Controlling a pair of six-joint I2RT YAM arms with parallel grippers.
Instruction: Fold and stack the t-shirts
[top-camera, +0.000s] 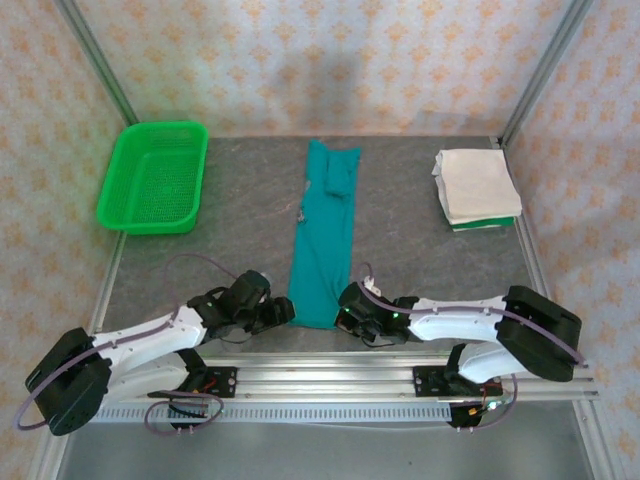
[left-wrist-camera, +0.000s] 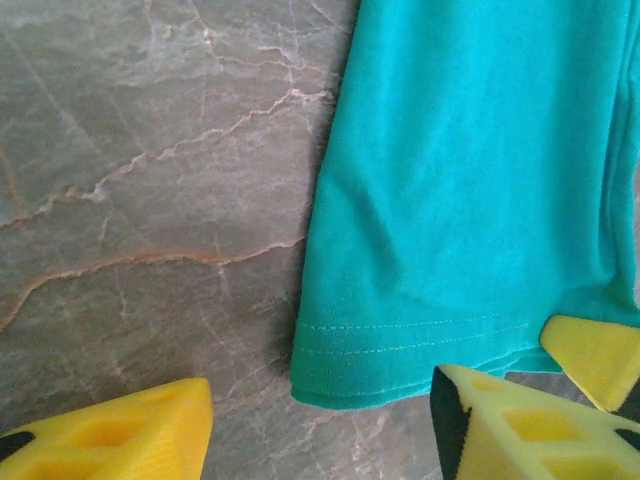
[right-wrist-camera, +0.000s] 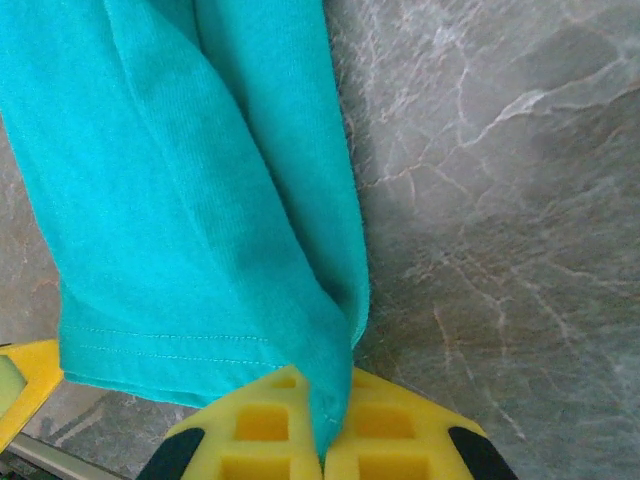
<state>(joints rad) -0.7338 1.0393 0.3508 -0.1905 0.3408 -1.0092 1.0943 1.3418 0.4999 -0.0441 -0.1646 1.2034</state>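
Close spread left gripper (left-wrist-camera: 320, 385) onto teal shirt (top-camera: 322, 240) hem corner, matching right gripper (right-wrist-camera: 327, 395) tight pinch on its corner, then lift evenly

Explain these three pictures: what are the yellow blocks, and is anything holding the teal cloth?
Two robot arms sit at the table's near edge. The wide picture looks down from above and behind them; each close-up comes from a wrist camera, and the yellow blocks are that arm's fingers. On the table lie a teal t-shirt in a long strip, a stack of folded shirts far right, and a green basket far left. The right fingers are pinched shut on its near hem corner; the left fingers stand open at the other corner.
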